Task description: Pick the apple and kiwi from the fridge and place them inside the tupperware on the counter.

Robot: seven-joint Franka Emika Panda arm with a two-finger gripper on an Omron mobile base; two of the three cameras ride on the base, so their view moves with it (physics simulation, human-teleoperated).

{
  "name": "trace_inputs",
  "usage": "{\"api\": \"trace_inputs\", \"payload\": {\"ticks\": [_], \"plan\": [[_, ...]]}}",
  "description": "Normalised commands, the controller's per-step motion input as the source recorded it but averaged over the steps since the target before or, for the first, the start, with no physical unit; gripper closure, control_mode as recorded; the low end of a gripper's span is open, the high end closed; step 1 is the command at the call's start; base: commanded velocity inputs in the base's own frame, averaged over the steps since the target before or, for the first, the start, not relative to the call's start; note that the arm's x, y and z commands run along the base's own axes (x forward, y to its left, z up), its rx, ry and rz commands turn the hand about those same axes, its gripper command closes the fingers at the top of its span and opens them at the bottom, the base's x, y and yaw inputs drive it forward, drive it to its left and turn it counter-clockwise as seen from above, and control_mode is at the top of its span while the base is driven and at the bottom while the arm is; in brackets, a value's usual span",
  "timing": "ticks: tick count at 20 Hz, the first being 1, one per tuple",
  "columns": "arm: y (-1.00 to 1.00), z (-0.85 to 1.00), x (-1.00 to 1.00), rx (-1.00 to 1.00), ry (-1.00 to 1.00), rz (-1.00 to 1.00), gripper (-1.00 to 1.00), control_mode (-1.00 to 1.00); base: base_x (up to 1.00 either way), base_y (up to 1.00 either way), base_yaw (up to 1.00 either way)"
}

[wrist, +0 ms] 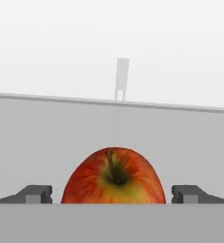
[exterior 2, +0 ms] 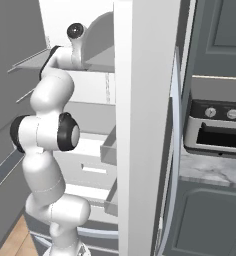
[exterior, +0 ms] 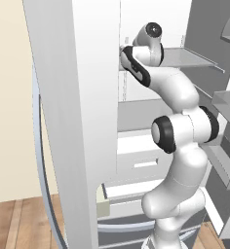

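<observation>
The apple (wrist: 113, 178), red with a yellow patch around its stem, sits on a pale fridge shelf (wrist: 47, 142) in the hand view. My gripper (wrist: 113, 195) is open around it, with one dark fingertip (wrist: 35, 194) on each side and a small gap to the fruit. In the base views my arm reaches up into the open fridge (exterior: 73, 121), its wrist (exterior: 136, 65) at the upper shelf level and the hand hidden behind the door edge. The kiwi and the tupperware are out of view.
Both fridge doors (exterior 2: 145, 125) stand open on either side of my arm. Door bins (exterior: 229, 109) jut out at the right and grey drawers (exterior: 141, 160) lie below. To the right, the marbled counter (exterior 2: 210, 170) carries a dark grey appliance (exterior 2: 215, 127) with knobs.
</observation>
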Motion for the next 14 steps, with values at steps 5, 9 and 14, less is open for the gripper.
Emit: {"api": "trace_inputs", "payload": {"ticks": [5, 9, 14], "plan": [[0.0, -0.12, 0.1, 0.0, 0.0, 0.0, -1.0, -1.0, 0.0, 0.0, 0.0], [0.01, -0.2, 0.15, 0.0, 0.1, 0.0, -1.0, -1.0, 0.0, 0.0, 0.0], [0.02, -0.28, 0.11, 0.0, 0.14, 0.0, 1.0, -1.0, 0.0, 0.0, 0.0]]}}
